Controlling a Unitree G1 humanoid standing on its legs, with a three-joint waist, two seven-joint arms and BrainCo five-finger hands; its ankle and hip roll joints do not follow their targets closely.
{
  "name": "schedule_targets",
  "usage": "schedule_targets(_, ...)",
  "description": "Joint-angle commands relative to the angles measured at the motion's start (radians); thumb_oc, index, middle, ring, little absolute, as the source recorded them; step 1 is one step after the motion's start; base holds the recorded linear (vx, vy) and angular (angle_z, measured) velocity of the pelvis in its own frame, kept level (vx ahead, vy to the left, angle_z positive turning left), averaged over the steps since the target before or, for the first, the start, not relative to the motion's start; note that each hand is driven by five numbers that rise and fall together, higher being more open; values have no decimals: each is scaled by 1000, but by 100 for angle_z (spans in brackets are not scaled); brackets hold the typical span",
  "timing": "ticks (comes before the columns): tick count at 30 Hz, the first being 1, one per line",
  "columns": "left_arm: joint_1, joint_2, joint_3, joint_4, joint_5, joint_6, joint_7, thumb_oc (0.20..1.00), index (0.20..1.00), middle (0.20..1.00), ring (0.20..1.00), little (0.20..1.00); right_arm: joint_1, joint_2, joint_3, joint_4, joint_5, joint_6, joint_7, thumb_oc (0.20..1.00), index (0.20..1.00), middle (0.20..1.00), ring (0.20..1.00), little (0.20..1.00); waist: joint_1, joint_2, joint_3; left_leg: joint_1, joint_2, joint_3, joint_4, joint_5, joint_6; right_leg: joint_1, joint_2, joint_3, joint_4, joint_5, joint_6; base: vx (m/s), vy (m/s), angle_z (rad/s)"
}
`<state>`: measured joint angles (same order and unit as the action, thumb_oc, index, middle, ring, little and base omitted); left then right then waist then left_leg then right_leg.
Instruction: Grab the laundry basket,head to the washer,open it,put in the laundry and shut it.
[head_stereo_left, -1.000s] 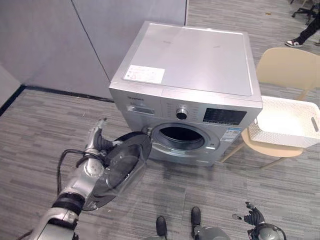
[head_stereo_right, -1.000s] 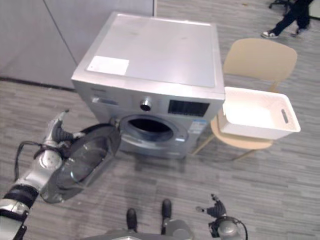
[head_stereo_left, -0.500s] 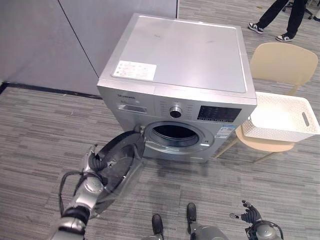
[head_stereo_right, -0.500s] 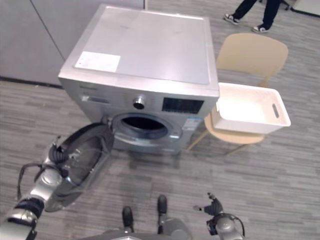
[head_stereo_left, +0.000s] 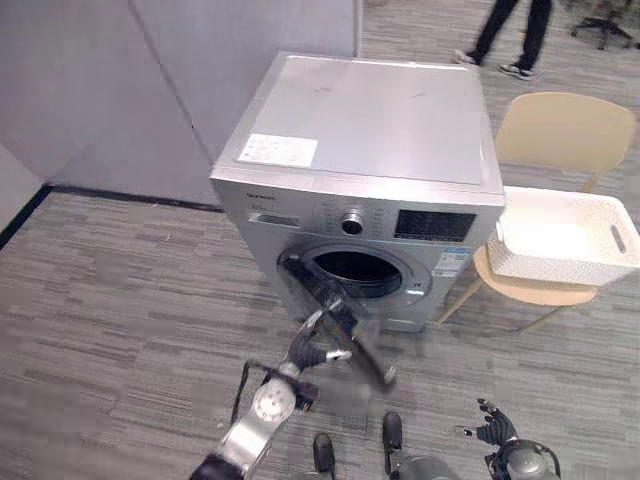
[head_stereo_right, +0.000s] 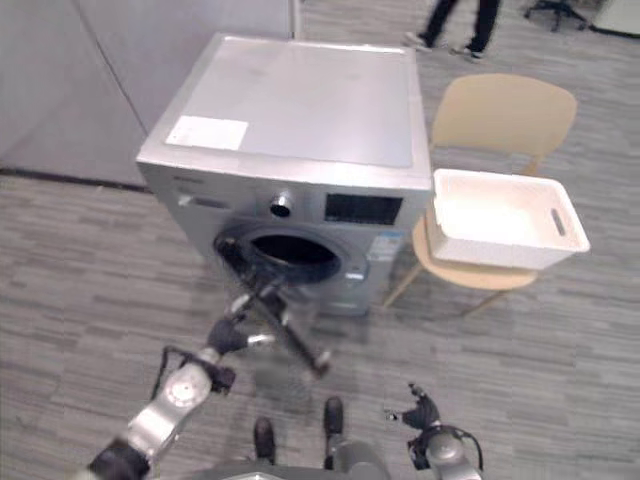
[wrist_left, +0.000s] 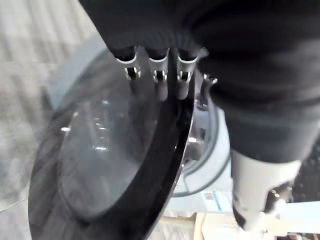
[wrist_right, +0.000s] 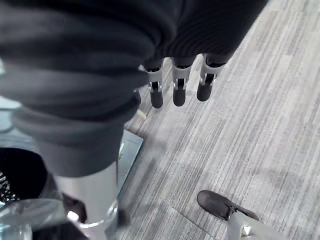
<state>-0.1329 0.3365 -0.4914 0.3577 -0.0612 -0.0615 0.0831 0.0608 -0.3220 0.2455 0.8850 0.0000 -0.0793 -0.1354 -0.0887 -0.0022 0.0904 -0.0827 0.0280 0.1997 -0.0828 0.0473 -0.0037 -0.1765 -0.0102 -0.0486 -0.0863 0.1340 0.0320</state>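
The silver front-load washer (head_stereo_left: 370, 130) stands in the middle with its round drum opening (head_stereo_left: 355, 270) uncovered. Its dark glass door (head_stereo_left: 340, 325) stands about half swung, edge-on to me. My left hand (head_stereo_left: 312, 348) is against the door's outer side; in the left wrist view its straight fingers (wrist_left: 157, 75) rest on the door's glass (wrist_left: 100, 150), open. The white laundry basket (head_stereo_left: 560, 265) sits on a beige chair (head_stereo_left: 565, 135) right of the washer and looks empty. My right hand (head_stereo_left: 493, 425) hangs low at the right, open, its fingers (wrist_right: 179, 87) relaxed over the floor.
A grey partition wall (head_stereo_left: 200, 70) runs behind and left of the washer. A person's legs (head_stereo_left: 510, 35) walk past at the back right. Grey plank floor (head_stereo_left: 120, 290) spreads to the left and in front.
The door has swung from wide open at the left round toward the drum opening, and my left hand has moved right with it. The camera has shifted too.
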Motion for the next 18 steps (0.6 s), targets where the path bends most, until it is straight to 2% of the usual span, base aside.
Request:
schedule_targets(1, -194, -22, 28, 169, 97, -33, 86, 1000, 1000, 1000, 1000, 1000, -44, -14, 9, 11, -23, -3, -35, 1000, 1000, 1000, 1000, 1000, -59, -10, 23, -47, 33, -7, -4, -14, -43, 36, -11, 54, 58, -164, 78, -56, 20, -55)
schedule_targets(3, -323, -10, 8, 353, 137, -17, 134, 1000, 1000, 1000, 1000, 1000, -59, -31, 30, 40, -21, -2, -42, 1000, 1000, 1000, 1000, 1000, -83, -5, 27, -68, 40, 8, -4, -10, -44, -3, -5, 70, 67, -156, 80, -54, 16, -39)
schedule_targets(4, -325, -10, 8, 354, 137, -18, 134, 1000, 1000, 1000, 1000, 1000, -60, -31, 30, 40, -21, -2, -42, 1000, 1000, 1000, 1000, 1000, -83, -4, 24, -72, 40, 9, -4, -8, -44, -7, -5, 71, 67, -154, 80, -103, -2, -45)
schedule_targets(5, -469, 16, -2, 562, 137, -5, 159, 1000, 1000, 1000, 1000, 1000, -71, -49, 50, 45, -9, -4, -43, 1000, 1000, 1000, 1000, 1000, -112, -6, 34, -106, 49, 20, -4, 2, -48, -61, 4, 82, 80, -142, 84, -126, -31, -52)
schedule_targets(6, -573, 64, 0, 683, 133, 0, 167, 1000, 1000, 1000, 1000, 1000, -63, -64, 61, 49, -3, -11, -41, 1000, 1000, 1000, 1000, 1000, -127, -7, 32, -139, 55, 29, -4, 13, -50, -99, 6, 83, 85, -131, 87, -124, -31, -53)
schedule_targets(8, -605, 76, 7, 712, 120, -6, 172, 1000, 1000, 1000, 1000, 1000, -56, -66, 62, 45, 2, -18, -43, 1000, 1000, 1000, 1000, 1000, -129, -7, 30, -153, 57, 29, -4, 17, -52, -111, 5, 81, 84, -127, 89, -39, -25, -43)
schedule_targets(10, -616, 82, 17, 715, 104, -12, 175, 1000, 1000, 1000, 1000, 1000, -47, -63, 60, 51, 10, -22, -44, 1000, 1000, 1000, 1000, 1000, -129, -7, 27, -161, 59, 31, -4, 20, -53, -119, 4, 77, 85, -126, 90, 10, -28, -13)
schedule_targets(15, -487, 67, 39, 554, 72, -41, 173, 1000, 1000, 1000, 1000, 1000, -15, -47, 26, 72, 28, -34, -48, 1000, 1000, 1000, 1000, 1000, -109, -8, 19, -140, 55, 14, -4, 19, -53, -89, -1, 61, 88, -141, 83, 51, -17, 9)
schedule_targets(16, -285, 72, 103, 348, 22, -53, 138, 1000, 1000, 1000, 1000, 1000, -2, -35, -8, 65, 33, -30, -47, 1000, 1000, 1000, 1000, 1000, -84, -5, 14, -110, 47, 1, -4, 11, -52, -46, -3, 49, 84, -157, 78, 83, -13, 27)
schedule_targets(18, -118, 74, 157, 227, -11, -57, 103, 1000, 1000, 1000, 1000, 1000, -2, -25, -29, 70, 27, -24, -44, 1000, 1000, 1000, 1000, 1000, -61, -4, 8, -84, 41, -8, -4, 3, -51, -10, -4, 42, 79, -165, 74, 85, -15, 31)
